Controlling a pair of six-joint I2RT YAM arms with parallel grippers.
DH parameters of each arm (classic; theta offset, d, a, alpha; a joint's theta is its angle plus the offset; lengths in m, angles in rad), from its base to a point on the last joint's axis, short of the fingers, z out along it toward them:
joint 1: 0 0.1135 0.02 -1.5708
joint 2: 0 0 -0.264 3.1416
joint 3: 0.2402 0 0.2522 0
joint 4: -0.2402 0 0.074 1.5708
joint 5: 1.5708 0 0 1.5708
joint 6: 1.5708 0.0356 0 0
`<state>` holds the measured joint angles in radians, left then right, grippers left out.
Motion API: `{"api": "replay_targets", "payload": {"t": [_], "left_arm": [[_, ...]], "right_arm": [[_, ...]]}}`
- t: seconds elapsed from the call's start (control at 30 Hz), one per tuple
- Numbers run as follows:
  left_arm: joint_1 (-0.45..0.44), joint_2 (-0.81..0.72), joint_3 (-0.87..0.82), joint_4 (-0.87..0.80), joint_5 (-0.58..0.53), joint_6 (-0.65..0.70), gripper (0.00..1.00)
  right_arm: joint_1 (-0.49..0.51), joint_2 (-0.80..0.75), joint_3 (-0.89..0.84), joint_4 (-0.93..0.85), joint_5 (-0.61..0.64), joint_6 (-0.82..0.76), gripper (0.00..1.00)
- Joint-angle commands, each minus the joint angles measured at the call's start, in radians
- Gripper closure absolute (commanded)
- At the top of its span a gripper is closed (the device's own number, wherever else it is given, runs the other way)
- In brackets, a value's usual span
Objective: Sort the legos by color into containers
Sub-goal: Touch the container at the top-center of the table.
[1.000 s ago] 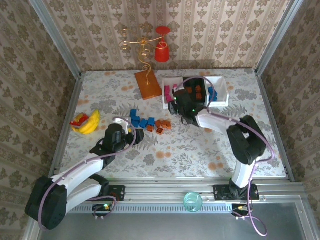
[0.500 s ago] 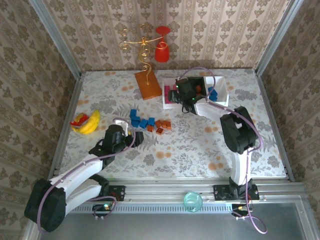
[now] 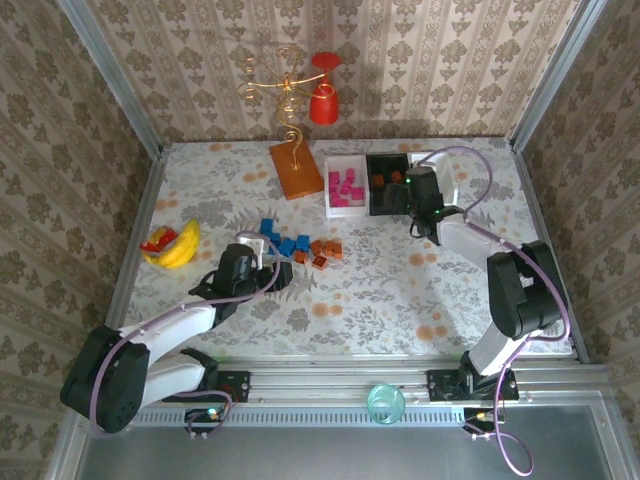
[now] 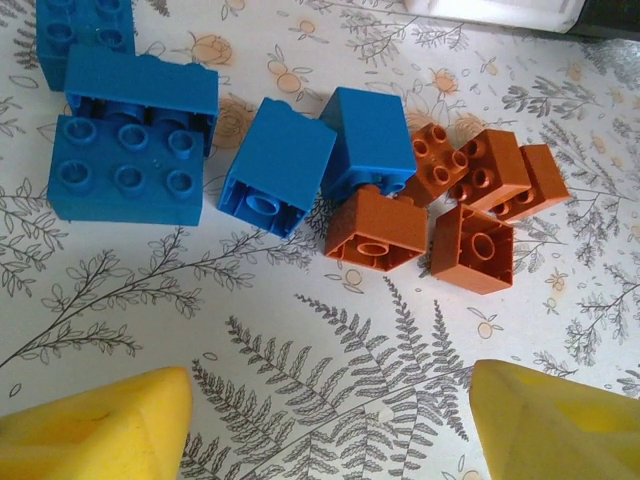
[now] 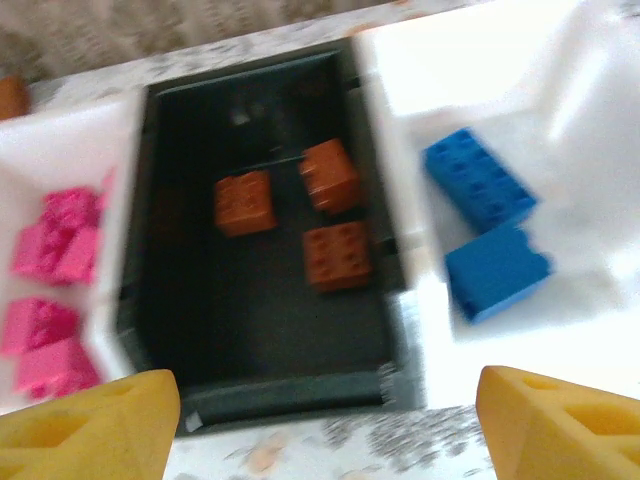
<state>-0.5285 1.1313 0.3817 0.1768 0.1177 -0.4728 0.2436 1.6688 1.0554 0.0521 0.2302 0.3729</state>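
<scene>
Loose legos lie mid-table: blue ones (image 3: 280, 238) and orange-brown ones (image 3: 325, 250). The left wrist view shows blue blocks (image 4: 130, 140) (image 4: 275, 165) beside orange-brown blocks (image 4: 375, 230) (image 4: 470, 245). My left gripper (image 3: 278, 272) (image 4: 330, 430) stands open just short of them, empty. The containers sit at the back: a white bin (image 3: 345, 187) (image 5: 70, 140) with pink legos (image 5: 50, 245), a black bin (image 3: 385, 180) (image 5: 260, 310) with three orange-brown legos (image 5: 338, 255), and a white bin (image 3: 447, 180) (image 5: 560, 330) with two blue legos (image 5: 480, 180). My right gripper (image 3: 402, 197) (image 5: 325, 430) hangs open at the black bin's near edge.
A flat orange board (image 3: 296, 170) with a gold wire stand and a red cup (image 3: 322, 103) stands at the back. A yellow-and-red banana toy (image 3: 175, 243) lies at the left. Metal rails and patterned walls enclose the table. A teal cup (image 3: 385, 402) sits on the front rail.
My right gripper has swung from over the pink bin rightward to the black bin's front. My left gripper has edged a little closer to the loose legos.
</scene>
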Motion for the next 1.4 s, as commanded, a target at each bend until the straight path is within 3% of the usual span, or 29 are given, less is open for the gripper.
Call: {"api": "replay_targets", "payload": {"t": [0.0,0.33,0.6,0.8,1.13,1.37], "left_arm": [[0.003,-0.03,0.015,0.013,0.02,-0.027,0.25],[0.007,-0.166,-0.008,-0.074,-0.039,-0.011,0.25],[0.012,-0.152,-0.006,-0.069,-0.056,0.004,0.25],[0.052,-0.064,0.025,-0.049,-0.099,0.013,0.23],[0.142,0.197,0.17,-0.048,-0.03,-0.005,0.22],[0.163,0.319,0.246,-0.105,-0.078,0.039,0.26]], "right_arm": [[-0.06,0.067,0.096,-0.066,-0.005,0.019,0.2],[-0.15,0.289,0.35,-0.235,-0.093,-0.014,0.2],[-0.15,0.34,0.383,-0.259,-0.388,0.0,0.27],[-0.142,0.258,0.266,-0.19,-0.464,0.029,0.3],[-0.132,0.015,0.082,-0.132,-0.405,0.034,0.29],[-0.132,-0.081,0.009,-0.123,-0.399,0.028,0.28]]}}
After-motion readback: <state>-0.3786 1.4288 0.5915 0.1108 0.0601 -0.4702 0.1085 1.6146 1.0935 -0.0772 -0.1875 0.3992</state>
